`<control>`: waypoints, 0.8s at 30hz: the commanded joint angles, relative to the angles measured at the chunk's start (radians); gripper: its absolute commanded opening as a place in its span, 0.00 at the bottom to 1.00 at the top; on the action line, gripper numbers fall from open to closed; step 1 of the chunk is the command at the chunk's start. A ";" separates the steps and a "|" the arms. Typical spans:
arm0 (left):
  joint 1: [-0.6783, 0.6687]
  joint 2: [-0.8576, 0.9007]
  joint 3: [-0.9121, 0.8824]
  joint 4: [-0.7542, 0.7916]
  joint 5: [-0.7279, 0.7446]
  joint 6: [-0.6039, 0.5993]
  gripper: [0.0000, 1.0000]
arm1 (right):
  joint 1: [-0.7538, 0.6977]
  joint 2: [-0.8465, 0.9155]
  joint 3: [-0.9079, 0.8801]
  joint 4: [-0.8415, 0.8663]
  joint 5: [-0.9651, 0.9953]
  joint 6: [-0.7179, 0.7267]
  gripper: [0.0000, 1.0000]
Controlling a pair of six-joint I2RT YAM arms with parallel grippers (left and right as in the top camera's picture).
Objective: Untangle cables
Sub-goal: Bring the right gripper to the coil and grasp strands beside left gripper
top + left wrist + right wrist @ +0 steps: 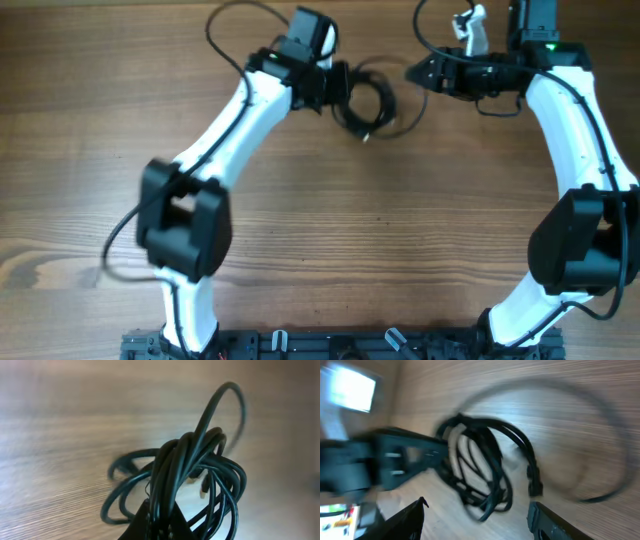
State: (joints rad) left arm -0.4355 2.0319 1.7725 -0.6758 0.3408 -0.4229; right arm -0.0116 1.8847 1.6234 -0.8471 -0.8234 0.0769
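Cables (365,105), knotted into one black bundle, sit right at the tip of my left gripper (335,85), which is clamped together on several strands. In the left wrist view they fan up out of the closed fingers (155,527) in a tight sheaf, with one loop arching above and a small plug end (203,494) dangling among the coils. I read that pinch as an anchor: it pins one side of the knot over the wooden table (300,220) so the rest can be pulled against it. Across the bundle from the left gripper, my right gripper (420,72) faces the tangle with its jaws apart and nothing in them. Its view is blurred, but a loose strand (555,382) sweeps away from the left gripper. I judge the open claw is lined up to pick a loop.
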 commanded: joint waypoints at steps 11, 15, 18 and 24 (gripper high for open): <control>0.008 -0.113 0.031 0.006 0.096 0.023 0.04 | 0.081 -0.005 0.000 0.105 -0.121 0.134 0.60; 0.008 -0.113 0.031 0.005 0.096 0.023 0.04 | 0.072 -0.021 0.000 0.144 -0.121 0.201 0.57; 0.008 -0.113 0.031 0.002 0.096 0.023 0.04 | 0.069 -0.043 0.003 0.170 -0.081 0.249 0.56; 0.008 -0.113 0.031 -0.017 0.071 -0.011 0.04 | 0.068 -0.135 0.014 0.180 0.133 0.360 0.56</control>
State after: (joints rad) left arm -0.4343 1.9282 1.7931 -0.6907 0.4095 -0.4198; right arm 0.0601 1.8477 1.6234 -0.6838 -0.8043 0.3576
